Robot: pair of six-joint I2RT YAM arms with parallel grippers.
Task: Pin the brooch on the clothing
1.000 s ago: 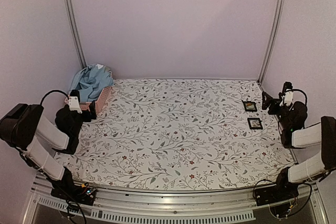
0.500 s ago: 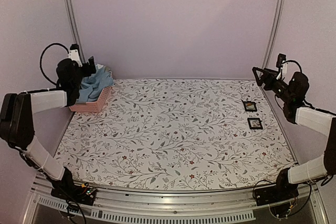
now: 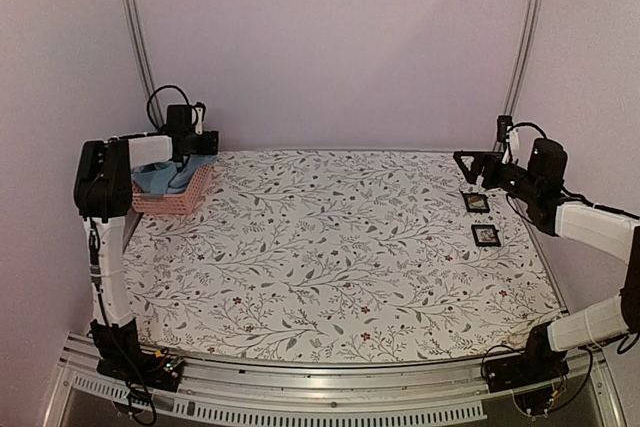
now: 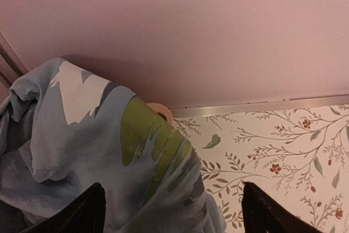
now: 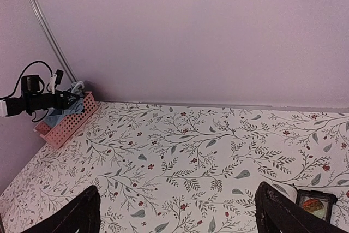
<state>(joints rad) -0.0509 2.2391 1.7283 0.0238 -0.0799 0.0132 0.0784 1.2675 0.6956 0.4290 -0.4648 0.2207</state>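
Far left: pink basket (image 3: 190, 197) in the table's back-left corner, with the blue shirt (image 3: 158, 179) bunched inside. Left wrist view shows the shirt's green and white print. Left tool (image 3: 207, 142) is over the basket, fingers spread wide, nothing gripped; contact with the shirt is unclear. Floral table (image 3: 330, 247) in the middle. Right: right tool (image 3: 466, 167) is up over the back-right area, fingers wide apart, holding nothing. Below it the back frame (image 3: 476, 202) and front frame (image 3: 486, 235), small and black, lie flat near the right edge. Right wrist view catches a frame (image 5: 313, 204) with an orange-green patch inside; cannot tell if that is the brooch.
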